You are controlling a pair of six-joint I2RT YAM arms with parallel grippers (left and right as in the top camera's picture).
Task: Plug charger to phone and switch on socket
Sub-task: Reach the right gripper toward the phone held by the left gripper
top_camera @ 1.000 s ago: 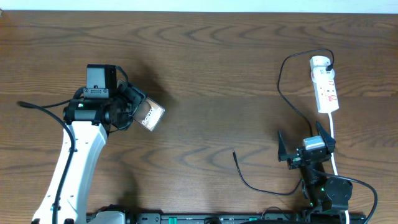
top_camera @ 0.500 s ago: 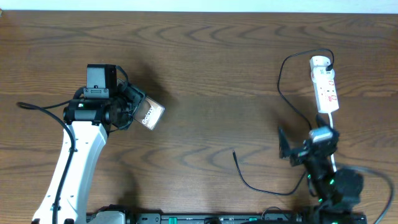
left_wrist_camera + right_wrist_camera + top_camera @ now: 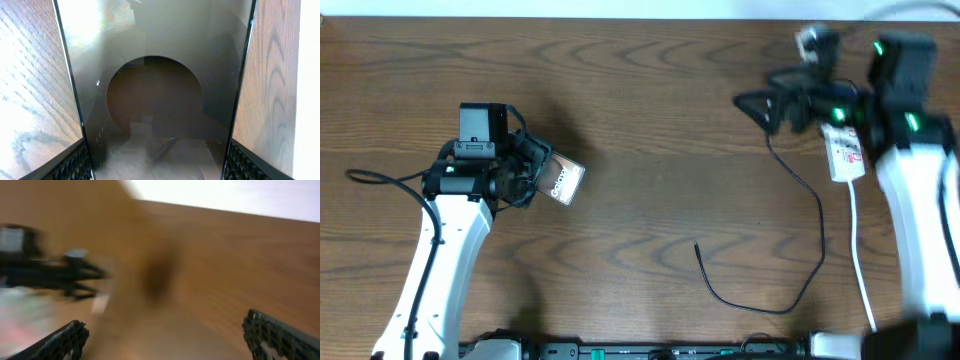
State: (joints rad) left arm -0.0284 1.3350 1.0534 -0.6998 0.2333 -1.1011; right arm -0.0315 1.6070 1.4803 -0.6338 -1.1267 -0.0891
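Observation:
My left gripper (image 3: 535, 172) is shut on the phone (image 3: 563, 182), a bronze-brown slab with white "Galaxy" lettering, held at the left of the table. In the left wrist view the phone's glossy face (image 3: 160, 90) fills the gap between the fingers. The white socket strip (image 3: 845, 150) lies at the far right, partly under my right arm. The charger, a thin black cable (image 3: 810, 200), runs from it down to a loose tip (image 3: 697, 245) at mid-table. My right gripper (image 3: 760, 105) is open and empty, left of the socket; its wrist view (image 3: 165, 335) is blurred.
The socket's thick white cord (image 3: 860, 260) runs down toward the front edge at right. The table's far edge meets a white wall. Black arm cables trail at the left edge.
My right arm has swung fast from the front right edge to the far right, over the socket. The left arm and phone have not moved.

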